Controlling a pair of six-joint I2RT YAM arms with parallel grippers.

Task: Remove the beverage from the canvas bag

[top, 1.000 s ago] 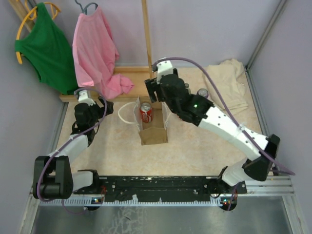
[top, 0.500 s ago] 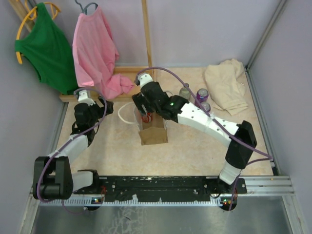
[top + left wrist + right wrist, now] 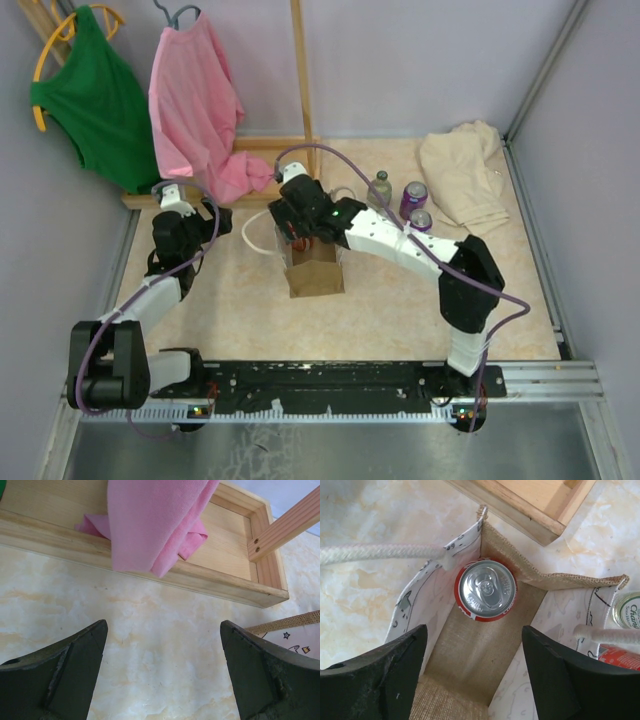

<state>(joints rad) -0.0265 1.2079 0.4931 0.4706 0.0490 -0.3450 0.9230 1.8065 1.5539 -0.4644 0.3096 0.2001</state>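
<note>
my right gripper (image 3: 473,630) hangs over the mouth of the canvas bag (image 3: 510,550), jaws partway apart, gripping nothing. the beverage (image 3: 486,590), a red can with a round silver top, stands upright in the bag's far corner, against the coarse woven wall, its top in plain view between my jaws. a white rope handle (image 3: 375,553) runs off to the left. a round green-rimmed lid (image 3: 629,609) sits just outside the right wall. my left gripper (image 3: 162,625) is wide apart and empty above the marbled desk (image 3: 150,645), near a wooden frame (image 3: 150,577) and draped pink cloth (image 3: 155,520)
</note>
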